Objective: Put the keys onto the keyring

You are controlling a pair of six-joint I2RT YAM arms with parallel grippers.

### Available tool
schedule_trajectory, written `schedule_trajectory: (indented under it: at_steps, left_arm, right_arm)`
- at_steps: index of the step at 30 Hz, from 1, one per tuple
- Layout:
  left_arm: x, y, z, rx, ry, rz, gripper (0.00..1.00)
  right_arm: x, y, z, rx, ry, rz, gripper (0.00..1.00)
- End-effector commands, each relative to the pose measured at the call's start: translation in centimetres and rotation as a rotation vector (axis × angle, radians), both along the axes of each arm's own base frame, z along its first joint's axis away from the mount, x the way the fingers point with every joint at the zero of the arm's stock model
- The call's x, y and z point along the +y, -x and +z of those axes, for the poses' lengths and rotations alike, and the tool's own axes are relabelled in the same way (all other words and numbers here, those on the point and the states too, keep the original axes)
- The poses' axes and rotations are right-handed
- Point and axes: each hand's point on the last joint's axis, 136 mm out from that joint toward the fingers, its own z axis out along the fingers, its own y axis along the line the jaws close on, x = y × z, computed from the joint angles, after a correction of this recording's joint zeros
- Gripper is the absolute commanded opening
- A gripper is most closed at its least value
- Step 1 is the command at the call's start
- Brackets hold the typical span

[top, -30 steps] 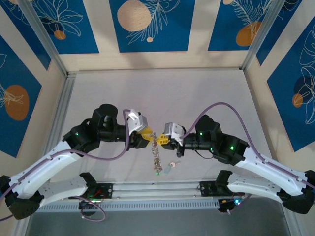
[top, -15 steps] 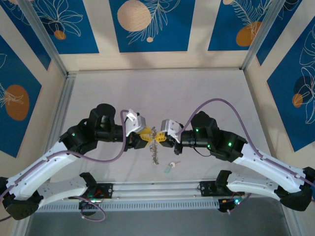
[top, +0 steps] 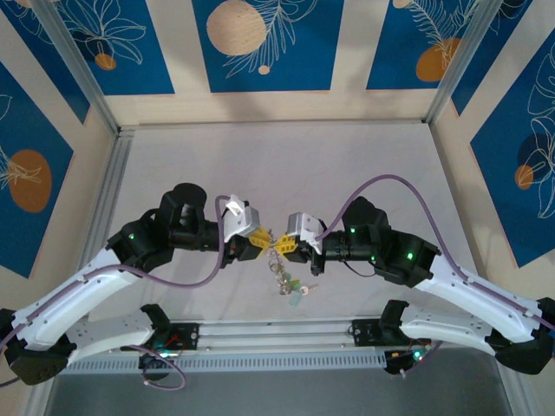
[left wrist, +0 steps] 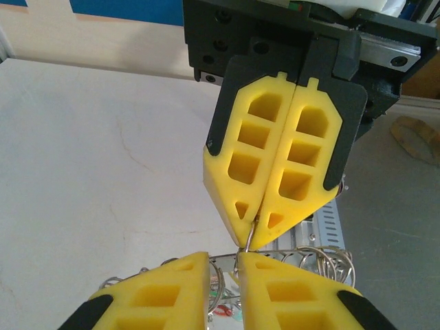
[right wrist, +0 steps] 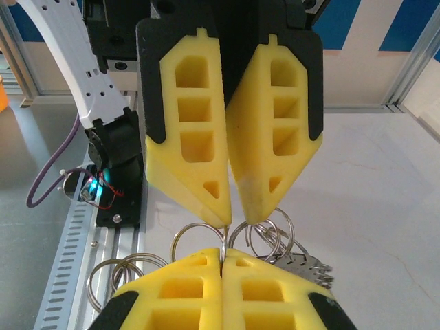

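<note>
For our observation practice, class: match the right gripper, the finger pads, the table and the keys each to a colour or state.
1 right gripper
2 finger pads
3 table
4 keys

A white
B silver
C shut on the keyring
D yellow

Pairs: 1-C, 2-D, 3-A, 4-B

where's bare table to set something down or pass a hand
Free: the far half of the table, from the left hand and right hand back to the wall, plus the patches outside the left arm and the right arm. Crowded: the near middle, where both hands meet at the keyring, keys dangling, a pale key beside them.
</note>
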Motion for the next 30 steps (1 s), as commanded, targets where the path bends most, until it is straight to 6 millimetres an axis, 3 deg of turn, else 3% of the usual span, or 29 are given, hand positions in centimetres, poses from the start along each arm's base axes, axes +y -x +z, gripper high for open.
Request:
schedule_trajectory:
  at_steps: [1,6,22,30]
  left_arm:
    - [-0.5,0.2,0.1,-0.017,-0.009,-0.020,0.20]
    - [-0.5,0.4,0.1,-0.024,-0.013,-0.024,0.24]
    - [-0.7,0.5,-0.9,-0.050,-0.081,-0.009,0.23]
    - [-0.4,-0.4,-2.9,-0.055,-0.192,0.020,0.09]
  right_arm:
    - [1.0,0.9,3.7,-0.044,-0.141,0.067,0.00]
    - [1.1,-0.1,3.5,-0.030,-0.131,0.018,0.00]
    - [1.2,-0.6,3.9,-0.005,-0.145,-0.005,0.00]
    - [1.0,0.1,3.9,-0.018,-0.145,0.020,0.00]
